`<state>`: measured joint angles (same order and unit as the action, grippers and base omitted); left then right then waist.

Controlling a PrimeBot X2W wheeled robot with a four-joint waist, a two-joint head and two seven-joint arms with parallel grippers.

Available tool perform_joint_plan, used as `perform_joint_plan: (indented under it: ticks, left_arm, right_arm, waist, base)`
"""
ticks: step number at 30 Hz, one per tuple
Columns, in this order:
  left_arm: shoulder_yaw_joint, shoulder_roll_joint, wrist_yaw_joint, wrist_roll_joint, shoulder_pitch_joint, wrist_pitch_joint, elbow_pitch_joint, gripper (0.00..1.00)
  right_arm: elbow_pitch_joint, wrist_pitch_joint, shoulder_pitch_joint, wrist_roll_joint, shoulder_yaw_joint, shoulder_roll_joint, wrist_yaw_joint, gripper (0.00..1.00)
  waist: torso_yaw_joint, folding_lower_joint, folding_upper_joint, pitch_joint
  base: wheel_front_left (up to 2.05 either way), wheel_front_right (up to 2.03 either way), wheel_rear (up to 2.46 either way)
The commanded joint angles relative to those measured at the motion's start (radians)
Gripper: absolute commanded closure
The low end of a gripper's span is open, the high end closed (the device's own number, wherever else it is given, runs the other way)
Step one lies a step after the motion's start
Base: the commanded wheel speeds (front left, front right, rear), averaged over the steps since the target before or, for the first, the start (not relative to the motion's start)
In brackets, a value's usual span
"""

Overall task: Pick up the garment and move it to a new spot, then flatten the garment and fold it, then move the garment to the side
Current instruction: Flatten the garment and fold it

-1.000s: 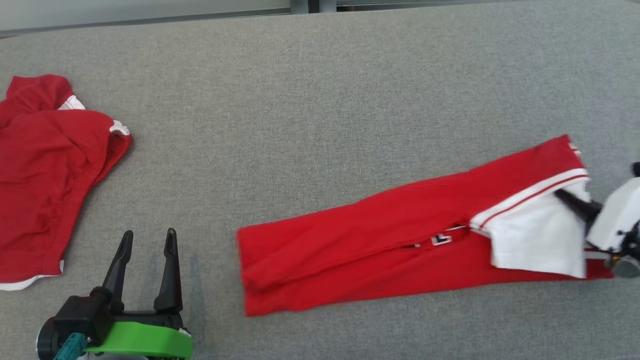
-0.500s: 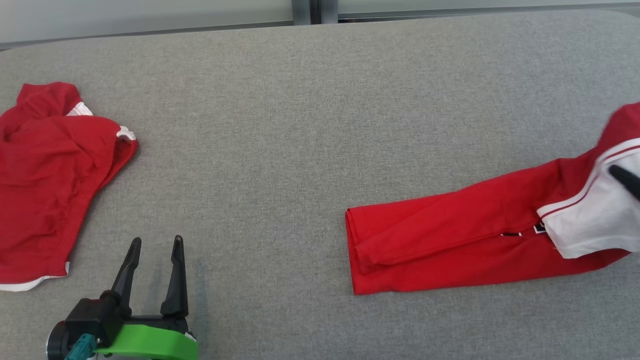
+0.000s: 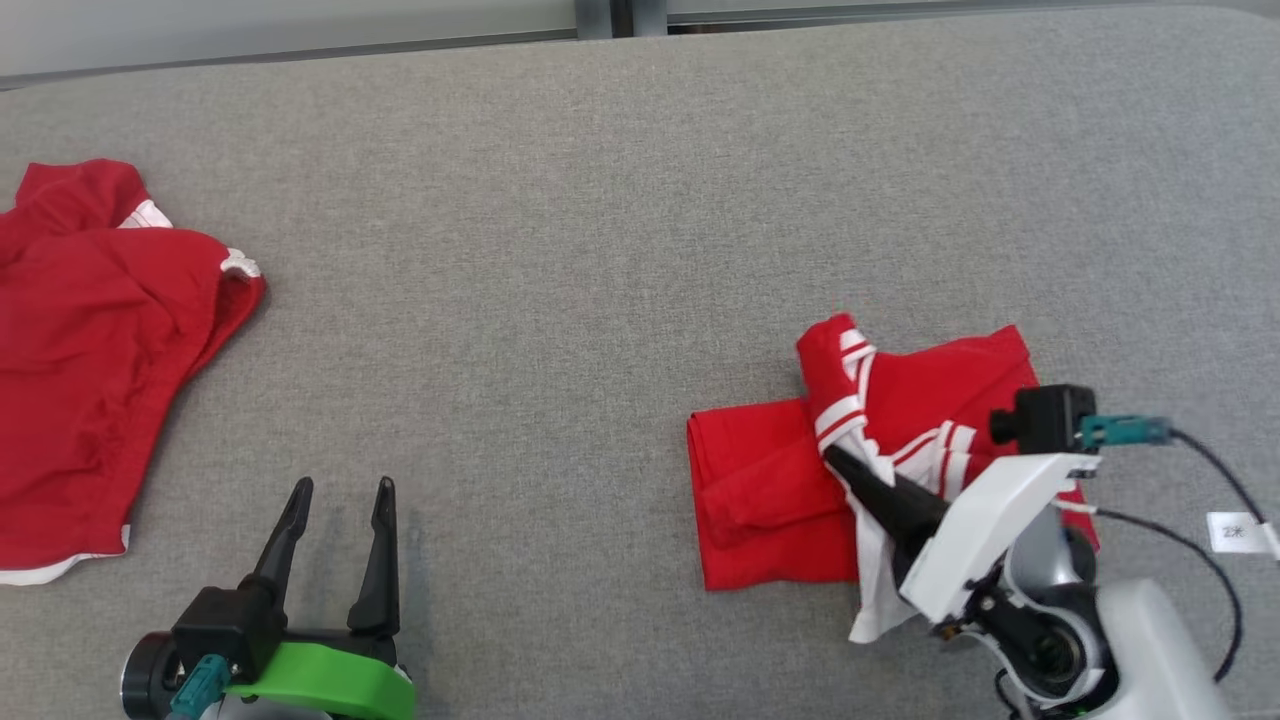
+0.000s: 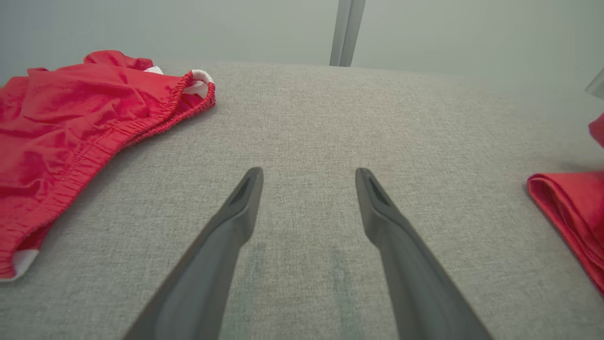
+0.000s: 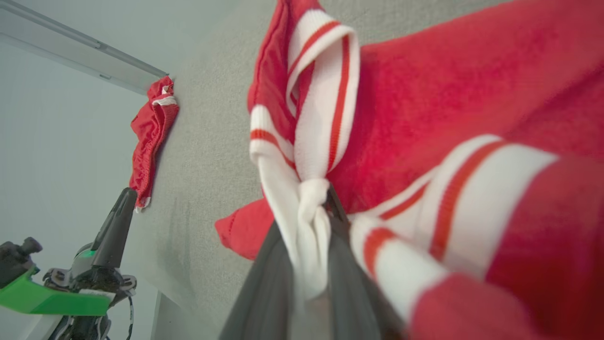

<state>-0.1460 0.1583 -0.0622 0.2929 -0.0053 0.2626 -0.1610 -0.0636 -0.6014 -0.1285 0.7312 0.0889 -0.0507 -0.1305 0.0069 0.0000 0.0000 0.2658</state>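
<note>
Where the red folded garment with white-and-red striped trim [image 3: 760, 480] lies: on the right half of the grey fabric-covered table [image 3: 560, 250], in front of the robot's right arm and well apart from the cloth on the left.
Garment shape: the lower red layer lies flat with a folded edge facing left. The striped end is doubled back over it, bunched and raised off the layer beneath.
Right gripper [image 3: 835, 458]: both dark fingers are pressed together on a twist of the garment's white fabric. The right wrist view shows that cloth squeezed between them and trailing down along the fingers.
White forearm shell [image 3: 990, 520]: sits over the garment's near right part with a small black wrist camera [image 3: 1045, 415] above it, hiding that corner.
Left gripper [image 3: 342, 490]: fingers are spread wide with nothing between them, held just over the grey surface at the lower left and touching no cloth.
Crumpled red cloth piece with an elasticated edge and white trim [image 3: 90, 360]: spread at the table's far left, apart from the left gripper.
Far edge: a pale wall with a grey upright post [image 3: 600, 15] stands behind the table.
</note>
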Motion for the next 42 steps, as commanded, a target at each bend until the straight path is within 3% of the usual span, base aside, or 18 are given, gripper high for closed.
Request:
perform_joint_plan:
  ticks: [1,9,18,19,20,21,27,33,39,42]
  left_arm:
    - [0.002,-0.002,-0.003,-0.008,-0.013,0.002,-0.003,0.0]
    - [0.01,-0.014,-0.008,-0.021,0.0,0.002,-0.023,0.0]
    - [0.013,-0.031,-0.014,-0.03,0.006,0.002,-0.039,0.0]
    - [0.014,-0.032,-0.014,-0.031,0.007,0.002,-0.04,0.0]
    - [0.015,-0.034,-0.015,-0.031,0.008,0.002,-0.041,0.0]
    - [0.017,-0.035,-0.015,-0.031,0.01,0.002,-0.043,0.0]
    - [0.032,-0.04,-0.015,-0.032,0.027,0.002,-0.039,0.0]
    - [0.048,-0.043,-0.011,-0.032,0.044,0.002,-0.027,0.0]
    - [0.063,-0.047,-0.006,-0.035,0.06,0.002,-0.007,0.0]
    - [0.062,-0.05,-0.009,-0.037,0.056,0.002,0.0,0.0]
  right_arm:
    - [0.017,0.025,-0.004,0.004,0.01,-0.001,0.0,1.0]
    - [0.256,0.253,-0.095,0.043,0.192,-0.001,0.0,1.0]
    - [0.384,0.34,-0.199,0.092,0.324,0.0,0.0,1.0]
    - [0.39,0.341,-0.205,0.091,0.335,0.0,0.0,0.74]
    - [0.392,0.342,-0.21,0.091,0.346,0.0,0.0,0.18]
    - [0.392,0.345,-0.213,0.086,0.355,0.001,0.0,0.0]
    - [0.319,0.368,-0.183,0.053,0.351,-0.001,0.0,0.0]
    - [0.137,0.343,-0.106,0.013,0.283,-0.002,0.0,0.0]
    - [-0.177,0.287,-0.03,-0.132,0.131,-0.001,0.0,0.0]
    - [-0.273,0.296,-0.021,-0.216,0.056,-0.007,0.0,0.0]
  waist:
    - [0.004,0.0,0.0,-0.003]
    - [0.005,0.0,0.0,-0.014]
    - [-0.004,0.0,0.0,-0.024]
    - [-0.004,0.0,0.0,-0.025]
    - [-0.004,0.0,0.0,-0.027]
    - [-0.006,0.0,0.0,-0.029]
    - [-0.013,0.0,0.0,-0.042]
    - [-0.025,0.0,0.0,-0.054]
    - [-0.049,0.0,0.0,-0.052]
    - [-0.055,0.0,0.0,-0.047]
  base:
    - [0.0,0.0,0.0]
    - [0.0,0.0,0.0]
    - [0.0,0.0,0.0]
    - [0.0,0.0,0.0]
    - [0.0,0.0,0.0]
    - [0.0,0.0,0.0]
    - [0.0,0.0,0.0]
    - [0.0,0.0,0.0]
    - [0.0,0.0,0.0]
    - [0.0,0.0,0.0]
